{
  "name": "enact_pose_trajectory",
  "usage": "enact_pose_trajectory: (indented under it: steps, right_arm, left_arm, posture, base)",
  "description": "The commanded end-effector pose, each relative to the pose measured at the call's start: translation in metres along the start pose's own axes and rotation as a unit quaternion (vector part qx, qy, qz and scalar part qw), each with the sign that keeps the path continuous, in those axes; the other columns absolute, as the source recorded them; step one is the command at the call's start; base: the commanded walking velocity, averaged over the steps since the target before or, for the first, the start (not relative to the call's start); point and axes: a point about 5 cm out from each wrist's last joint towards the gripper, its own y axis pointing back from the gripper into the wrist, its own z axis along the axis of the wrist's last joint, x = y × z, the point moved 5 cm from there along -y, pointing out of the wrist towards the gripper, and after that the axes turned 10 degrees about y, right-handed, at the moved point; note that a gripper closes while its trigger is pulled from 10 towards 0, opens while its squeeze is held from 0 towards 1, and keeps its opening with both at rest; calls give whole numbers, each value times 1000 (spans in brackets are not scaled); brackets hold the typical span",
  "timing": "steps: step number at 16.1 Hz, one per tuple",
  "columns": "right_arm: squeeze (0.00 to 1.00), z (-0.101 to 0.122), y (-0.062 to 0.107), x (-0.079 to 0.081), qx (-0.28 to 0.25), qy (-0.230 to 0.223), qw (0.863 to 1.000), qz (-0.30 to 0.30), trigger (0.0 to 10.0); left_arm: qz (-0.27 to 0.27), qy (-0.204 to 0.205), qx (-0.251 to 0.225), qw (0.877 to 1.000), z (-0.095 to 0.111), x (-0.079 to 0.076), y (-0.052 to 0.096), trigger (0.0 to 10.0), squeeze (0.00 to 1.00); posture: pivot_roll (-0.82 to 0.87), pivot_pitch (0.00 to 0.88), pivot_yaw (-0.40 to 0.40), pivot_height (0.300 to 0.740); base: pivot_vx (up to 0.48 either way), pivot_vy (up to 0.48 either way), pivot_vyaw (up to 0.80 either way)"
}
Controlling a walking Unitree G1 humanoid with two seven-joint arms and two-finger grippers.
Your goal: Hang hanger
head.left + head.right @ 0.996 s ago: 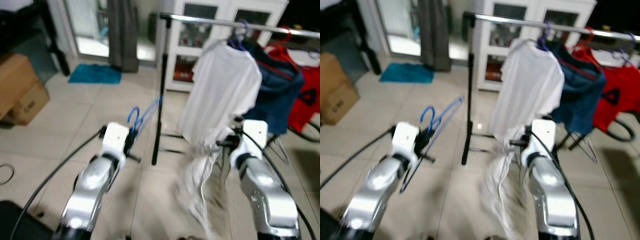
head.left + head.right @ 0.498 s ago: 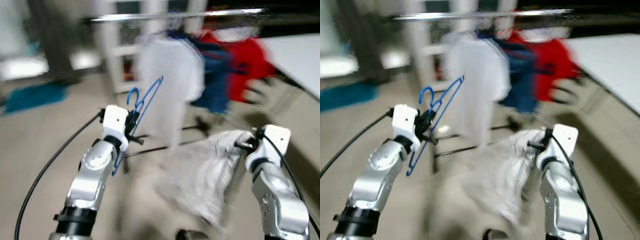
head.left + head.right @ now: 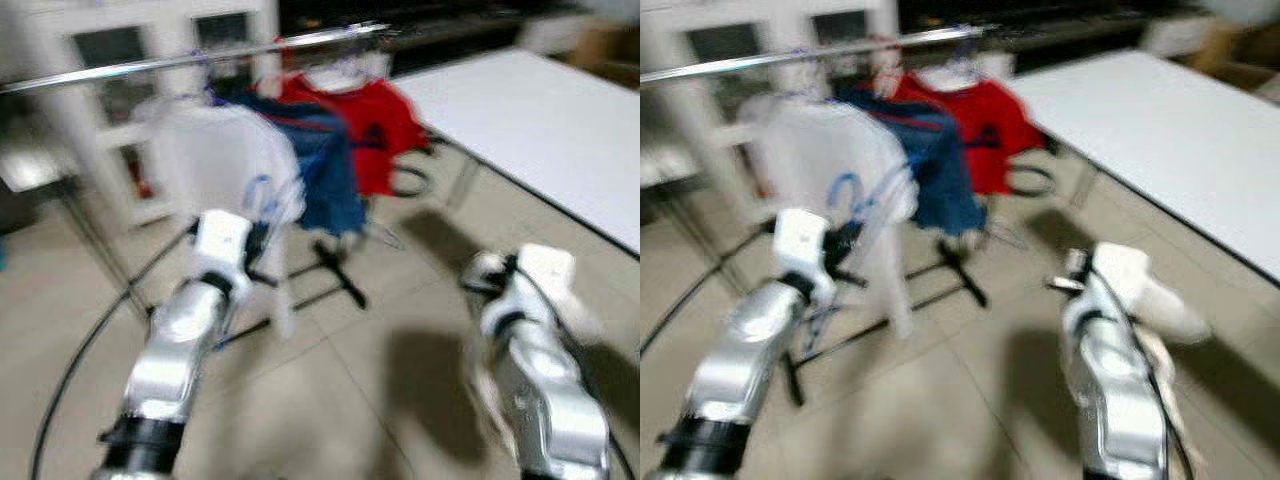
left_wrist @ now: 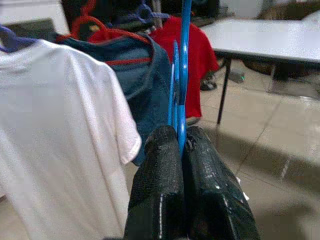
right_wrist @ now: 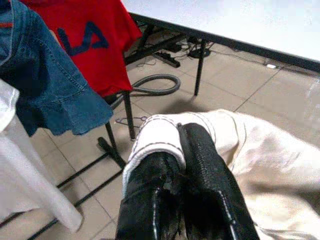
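Note:
My left gripper [image 4: 181, 146] is shut on a blue hanger [image 4: 180, 75], held up in front of the clothes rail [image 3: 200, 62]; the same hanger [image 3: 258, 195] shows blurred above the left arm. My right gripper [image 5: 179, 131] is shut on a cream-white garment [image 5: 240, 155], which trails beside the right arm [image 3: 1160, 300]. On the rail hang a white T-shirt [image 3: 215, 160], a blue denim garment [image 3: 325, 170] and a red shirt [image 3: 375, 125].
A white table [image 3: 530, 120] stands to the right, with a grey hose loop [image 5: 150, 82] on the tiled floor under it. The rail's black foot [image 3: 340, 275] lies ahead. White cabinets [image 3: 120, 60] stand behind the rail. The eye views are blurred.
The head camera has swung right: the rail and clothes shifted left and the white table came into view. Both grippers keep their holds; the garment now trails to the right of the right arm.

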Motion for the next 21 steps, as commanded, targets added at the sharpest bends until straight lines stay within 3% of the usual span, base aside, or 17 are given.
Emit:
enact_pose_trajectory:
  steps: [1,5,9,13,16,18,19,21]
  right_arm:
    - [0,18,1,-3,-34,-3,999,-1,10000]
    - [0,30,3,0,-54,8,998,18,10000]
    - [0,61,10,9,-103,37,992,61,10000]
    - [0,96,18,-4,-150,57,985,62,10000]
    - [0,143,18,-14,-207,49,975,61,10000]
    - [0,195,22,-22,-269,38,960,66,10000]
    - [0,238,29,-28,-323,24,944,69,10000]
    - [0,260,32,-35,-348,31,935,63,10000]
  left_arm:
    - [-14,0,-8,1000,4,-9,-3,10000,0]
    - [-18,-3,-8,1000,6,-9,-5,10000,0]
    - [-23,-6,-9,1000,7,-10,-7,10000,0]
    - [-30,-7,-12,999,9,-11,-8,10000,0]
    - [-29,-8,-15,999,9,-10,-9,10000,0]
    - [-23,-10,-20,999,13,-7,-9,10000,0]
    - [-19,-13,-27,999,18,-4,-9,10000,0]
    - [-13,-16,-42,999,29,0,-11,10000,0]
  posture:
    - [-62,0,-8,740]
    - [-66,0,0,740]
    - [-73,0,17,740]
    - [-72,0,17,740]
    - [-74,0,16,740]
    - [-74,0,16,740]
    - [-73,0,13,740]
    - [-73,0,11,740]
  base:
    - [341,0,-463]
    - [337,0,0]
    - [338,0,-773]
    - [336,0,-800]
    - [334,0,-800]
    - [334,0,-800]
    - [334,0,-800]
    - [334,0,-400]
